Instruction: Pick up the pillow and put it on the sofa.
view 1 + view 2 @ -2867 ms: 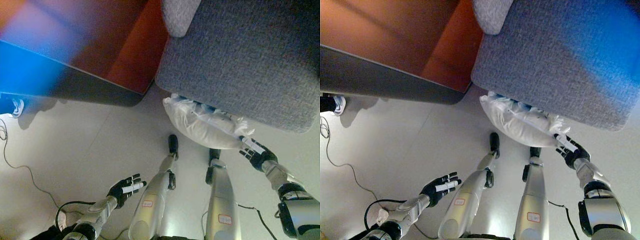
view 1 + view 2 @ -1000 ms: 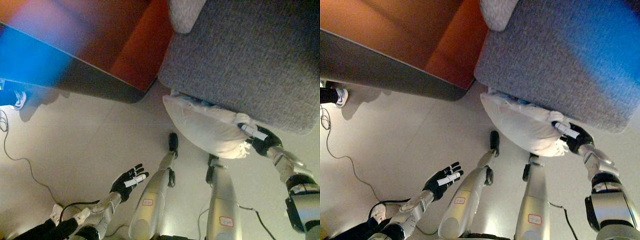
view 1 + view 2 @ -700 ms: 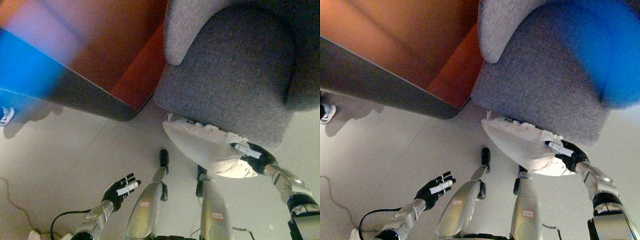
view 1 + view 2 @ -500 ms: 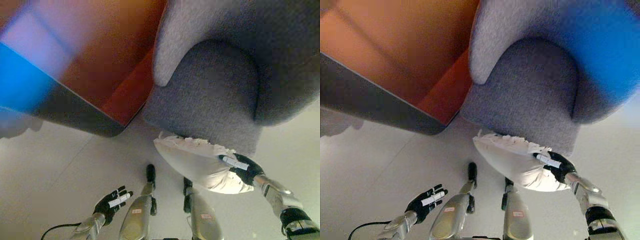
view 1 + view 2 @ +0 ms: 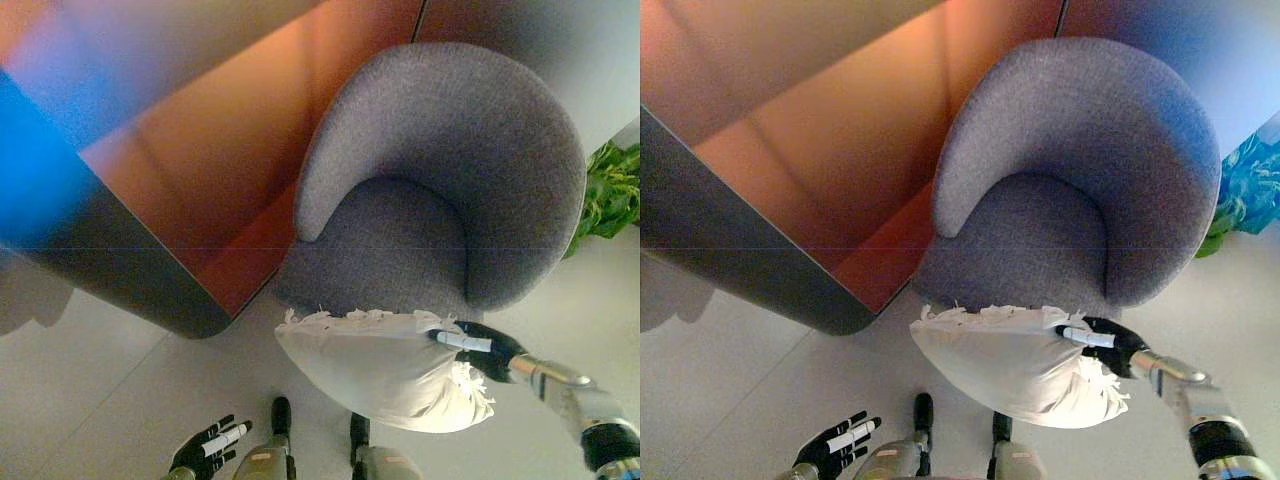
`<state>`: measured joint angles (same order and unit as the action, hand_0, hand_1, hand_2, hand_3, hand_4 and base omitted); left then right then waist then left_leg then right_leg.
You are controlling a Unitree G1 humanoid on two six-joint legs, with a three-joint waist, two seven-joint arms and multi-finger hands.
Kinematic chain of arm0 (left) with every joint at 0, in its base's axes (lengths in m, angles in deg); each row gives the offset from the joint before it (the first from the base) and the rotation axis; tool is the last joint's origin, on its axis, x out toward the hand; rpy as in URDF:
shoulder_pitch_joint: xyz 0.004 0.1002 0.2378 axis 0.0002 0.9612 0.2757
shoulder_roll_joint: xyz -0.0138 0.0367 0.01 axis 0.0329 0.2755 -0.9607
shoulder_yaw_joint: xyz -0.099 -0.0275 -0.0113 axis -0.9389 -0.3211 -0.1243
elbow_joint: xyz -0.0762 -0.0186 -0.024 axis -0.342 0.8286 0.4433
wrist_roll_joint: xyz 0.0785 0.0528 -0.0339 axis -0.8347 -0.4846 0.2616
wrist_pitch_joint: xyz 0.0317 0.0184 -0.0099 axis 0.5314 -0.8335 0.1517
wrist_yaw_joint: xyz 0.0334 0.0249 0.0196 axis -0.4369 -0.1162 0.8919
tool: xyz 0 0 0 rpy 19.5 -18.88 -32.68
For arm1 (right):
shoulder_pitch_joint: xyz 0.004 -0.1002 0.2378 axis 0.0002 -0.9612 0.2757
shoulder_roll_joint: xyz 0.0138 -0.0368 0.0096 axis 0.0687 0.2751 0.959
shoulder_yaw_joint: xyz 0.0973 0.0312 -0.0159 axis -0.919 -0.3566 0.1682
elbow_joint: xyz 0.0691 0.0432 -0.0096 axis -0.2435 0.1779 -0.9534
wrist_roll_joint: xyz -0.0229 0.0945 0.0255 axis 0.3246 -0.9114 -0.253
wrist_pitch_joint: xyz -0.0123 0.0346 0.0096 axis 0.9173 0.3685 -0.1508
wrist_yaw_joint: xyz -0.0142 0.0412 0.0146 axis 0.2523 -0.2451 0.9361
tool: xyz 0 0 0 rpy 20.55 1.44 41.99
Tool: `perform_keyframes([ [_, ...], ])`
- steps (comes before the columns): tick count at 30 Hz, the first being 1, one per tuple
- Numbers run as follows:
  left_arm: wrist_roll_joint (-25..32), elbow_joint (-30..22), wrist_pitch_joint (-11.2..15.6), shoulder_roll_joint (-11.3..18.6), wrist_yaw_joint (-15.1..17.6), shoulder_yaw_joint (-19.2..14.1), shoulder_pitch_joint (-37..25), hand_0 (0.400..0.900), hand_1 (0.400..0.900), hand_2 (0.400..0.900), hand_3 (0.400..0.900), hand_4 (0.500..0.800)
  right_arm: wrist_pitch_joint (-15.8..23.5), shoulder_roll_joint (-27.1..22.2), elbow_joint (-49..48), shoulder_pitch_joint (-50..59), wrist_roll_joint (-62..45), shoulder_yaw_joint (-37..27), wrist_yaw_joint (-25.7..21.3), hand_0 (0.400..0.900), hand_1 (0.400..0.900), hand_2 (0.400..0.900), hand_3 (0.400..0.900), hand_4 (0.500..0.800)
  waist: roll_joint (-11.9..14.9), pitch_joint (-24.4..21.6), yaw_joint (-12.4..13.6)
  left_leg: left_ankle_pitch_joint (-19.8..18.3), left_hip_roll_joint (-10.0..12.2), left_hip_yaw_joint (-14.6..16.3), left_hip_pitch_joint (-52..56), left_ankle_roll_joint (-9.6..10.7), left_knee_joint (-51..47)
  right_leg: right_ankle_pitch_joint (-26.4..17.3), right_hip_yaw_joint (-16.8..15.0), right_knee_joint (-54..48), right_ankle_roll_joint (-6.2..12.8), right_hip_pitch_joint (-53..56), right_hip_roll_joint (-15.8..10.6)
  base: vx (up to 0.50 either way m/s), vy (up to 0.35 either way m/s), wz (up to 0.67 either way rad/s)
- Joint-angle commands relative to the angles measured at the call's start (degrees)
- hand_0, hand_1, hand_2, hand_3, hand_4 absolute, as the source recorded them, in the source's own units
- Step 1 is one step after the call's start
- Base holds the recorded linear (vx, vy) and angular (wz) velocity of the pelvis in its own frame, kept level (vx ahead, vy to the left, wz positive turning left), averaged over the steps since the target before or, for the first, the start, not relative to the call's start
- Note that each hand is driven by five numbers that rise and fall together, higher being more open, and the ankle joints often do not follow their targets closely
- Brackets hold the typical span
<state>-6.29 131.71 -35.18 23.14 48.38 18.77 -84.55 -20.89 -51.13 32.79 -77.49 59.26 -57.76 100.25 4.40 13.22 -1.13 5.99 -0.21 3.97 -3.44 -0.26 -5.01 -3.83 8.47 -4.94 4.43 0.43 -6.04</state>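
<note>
Before sofa [image 5: 440, 200] front: pillow [image 5: 375, 365] long axis crosswise, right hand [image 5: 487, 350] fingers clamped on its end (left hand [image 5: 205, 450] spread).

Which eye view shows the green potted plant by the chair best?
The left eye view: the green leafy plant shows clear leaves right of the round grey fabric armchair. In the right eye view it sits at the same edge under a colour wash, leaves indistinct.
</note>
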Motion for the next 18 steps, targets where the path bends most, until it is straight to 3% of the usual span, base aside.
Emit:
perform_keyframes([
  [1, -2.51, 4.72, -0.17, 0.77, 0.16, 0.48, 1.80, 0.900, 0.900, 0.900, 0.900, 0.800, 2.42, -12.08, 1.10, 17.53, -13.17, -4.30, 3.29, 0.400, 0.400, 0.400, 0.400, 0.500, 1.94, -6.44, 2.08, -9.26, -0.17, 3.05, 4.96, 2.34, 2.30, 2.70, 2.14, 3.82, 1.59, -0.76, 0.95, 0.09, -0.042, 0.08],
  [8, -4.12, 8.18, -0.35, 1.29, 0.89, 1.86, 1.32, 0.900, 0.900, 0.900, 0.900, 0.800, -1.30, -20.13, 18.98, 37.67, -14.99, 1.81, 4.55, 0.400, 0.400, 0.400, 0.400, 0.500, 3.89, -8.24, 4.81, -9.34, -0.05, 1.88, 6.34, 2.34, 1.68, 2.37, 2.84, 2.44, 1.42, 1.42, 1.78, 0.07, -0.052, 0.07],
  [18, -5.32, 10.40, 0.13, 1.92, 1.49, 1.55, 1.67, 0.900, 0.900, 0.900, 0.900, 0.800, -5.99, -21.43, 32.29, 55.57, -14.26, 11.46, -0.36, 0.400, 0.400, 0.400, 0.400, 0.500, 4.09, -8.47, 7.37, -8.68, -0.32, 0.54, 6.07, 2.54, 0.98, 2.01, 3.62, 1.03, 1.06, 2.30, 2.11, 0.03, -0.036, 0.12],
])
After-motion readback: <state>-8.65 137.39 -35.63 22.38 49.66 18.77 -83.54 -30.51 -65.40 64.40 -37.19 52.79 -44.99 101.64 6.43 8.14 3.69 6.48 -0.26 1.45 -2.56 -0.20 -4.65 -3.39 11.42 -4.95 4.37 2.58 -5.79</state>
